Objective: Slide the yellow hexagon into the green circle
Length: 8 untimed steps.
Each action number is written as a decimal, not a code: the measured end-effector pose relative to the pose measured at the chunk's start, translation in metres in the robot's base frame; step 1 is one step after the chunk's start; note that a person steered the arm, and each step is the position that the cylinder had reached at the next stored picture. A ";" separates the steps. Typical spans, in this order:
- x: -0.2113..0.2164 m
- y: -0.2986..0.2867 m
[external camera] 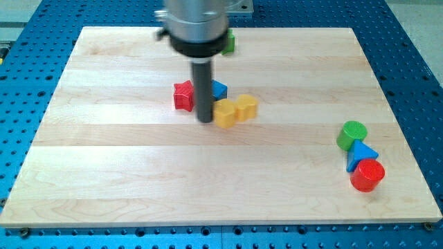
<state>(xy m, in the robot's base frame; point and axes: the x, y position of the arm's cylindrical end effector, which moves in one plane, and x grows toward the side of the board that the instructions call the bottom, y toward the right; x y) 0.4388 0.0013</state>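
Observation:
A yellow hexagon (224, 113) lies near the board's middle, touching a second yellow block (246, 107) on its right. The green circle (351, 133) stands far off at the view's right. My tip (205, 120) is at the rod's lower end, right against the left side of the yellow hexagon. A red block (183, 95) sits just left of the rod and a blue block (219, 89) shows just behind it, partly hidden.
A blue triangle (361, 153) and a red circle (367, 175) sit right below the green circle. Another green block (228, 43) lies at the top, partly hidden by the arm. The wooden board (138, 173) lies on a blue perforated table.

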 end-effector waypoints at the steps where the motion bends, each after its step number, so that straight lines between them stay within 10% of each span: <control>1: 0.000 0.070; 8: 0.033 0.123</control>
<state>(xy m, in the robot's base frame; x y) 0.4721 0.1248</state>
